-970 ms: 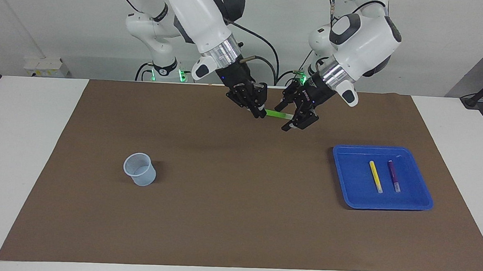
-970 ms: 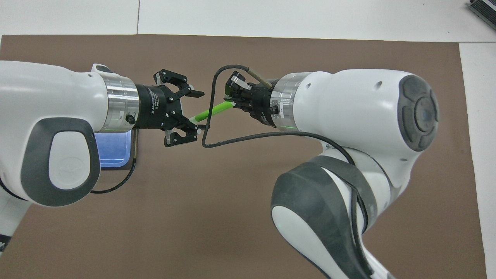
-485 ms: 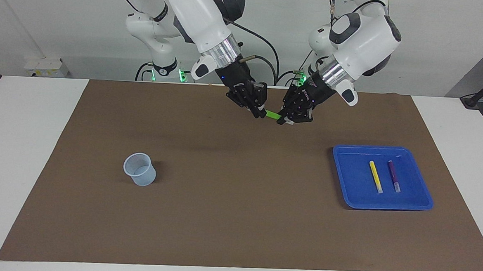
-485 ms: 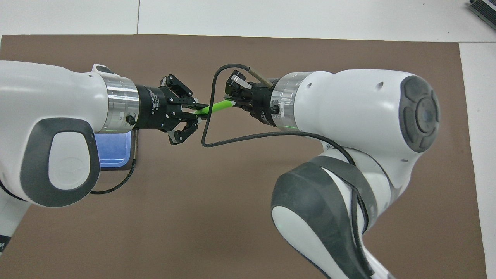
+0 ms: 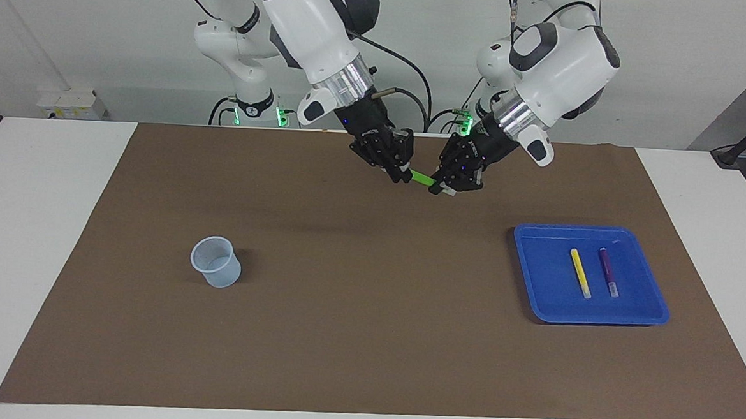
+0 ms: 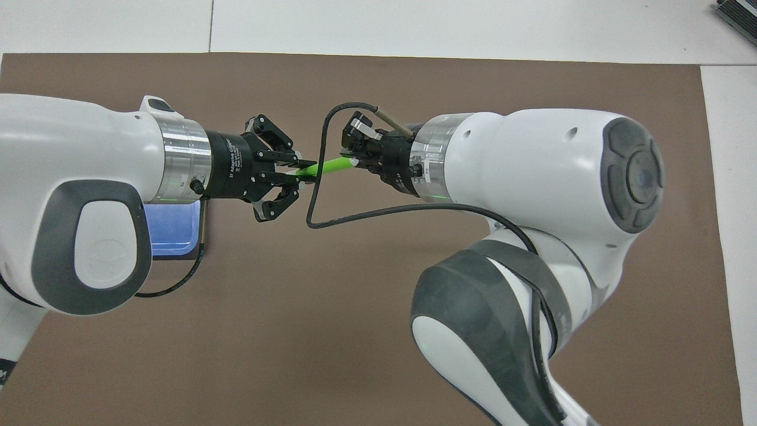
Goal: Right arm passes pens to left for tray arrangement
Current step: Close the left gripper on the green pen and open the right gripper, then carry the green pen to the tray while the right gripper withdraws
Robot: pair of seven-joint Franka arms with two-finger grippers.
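A green pen (image 5: 420, 177) (image 6: 325, 167) hangs in the air over the mat's middle, near the robots' edge. My left gripper (image 5: 438, 187) (image 6: 300, 173) is shut on one end of it. At the pen's other end, my right gripper (image 5: 402, 176) (image 6: 353, 160) still has its fingers on the pen. The blue tray (image 5: 544, 289) lies toward the left arm's end of the table; a corner of the tray (image 6: 171, 228) peeks out under the left arm in the overhead view. In it lie a yellow pen (image 5: 580, 273) and a purple pen (image 5: 607, 271), side by side and apart.
A small translucent bluish cup (image 5: 216, 262) stands upright on the brown mat (image 5: 366, 337) toward the right arm's end. A black cable (image 6: 313, 201) loops down from the right wrist between the two grippers.
My left gripper, open around the green pen's end a second ago, has closed on it. The right gripper has stayed at the other end, shifting only slightly.
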